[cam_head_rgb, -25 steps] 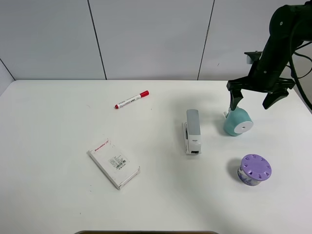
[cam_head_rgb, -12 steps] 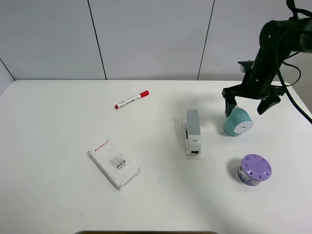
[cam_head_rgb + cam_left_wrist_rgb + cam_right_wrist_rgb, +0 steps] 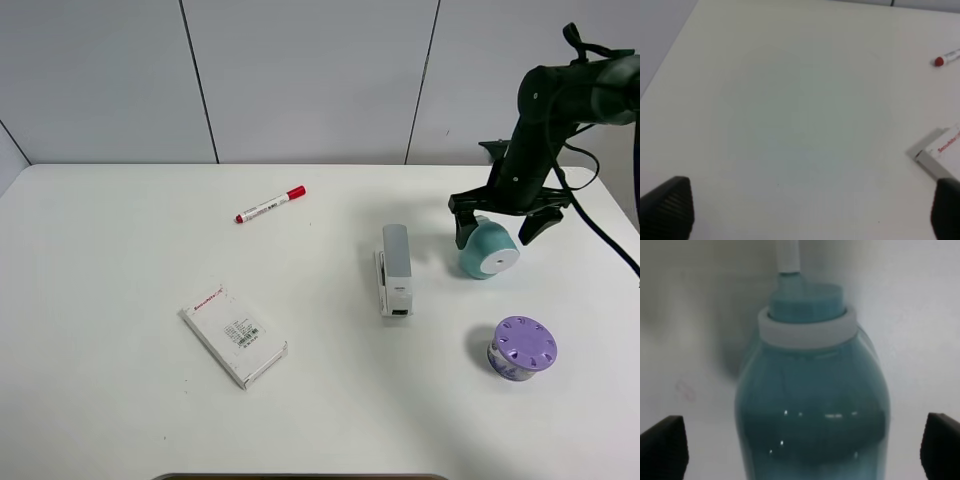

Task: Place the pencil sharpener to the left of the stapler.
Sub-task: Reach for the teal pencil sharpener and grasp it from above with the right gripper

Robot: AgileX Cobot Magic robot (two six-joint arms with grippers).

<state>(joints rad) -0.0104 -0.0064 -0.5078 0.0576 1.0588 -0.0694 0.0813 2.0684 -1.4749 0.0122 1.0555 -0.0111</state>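
While the right gripper [image 3: 495, 232] hangs low over the white table [image 3: 120, 420], its two fingers [image 3: 463, 234] stand spread as wide as they go, and the pencil sharpener [image 3: 488, 252] lies on its side between them, held by neither. Seen from the right wrist, the teal body [image 3: 812, 405] fills most of the gap between the dark fingertips [image 3: 662, 446], yet a strip of bare table shows on each side of it, so no pad touches the plastic. Its flat white round face points away from the arm, toward the table's front edge. Outside the finger that is nearer the table's middle lies the stapler [image 3: 395, 268], close by but clear of both that finger and the sharpener, so the sharpener sits on the stapler's right. Past the fingertips, toward the front edge, a purple container [image 3: 522, 348] stands apart from everything. The left gripper [image 3: 805, 210] shows only in its own wrist view: its fingers [image 3: 667, 207] are also wide apart with nothing but bare table between them. Just beside one of those fingers lies the corner of a white box [image 3: 935, 156], and a red marker [image 3: 945, 59] rests well beyond that.
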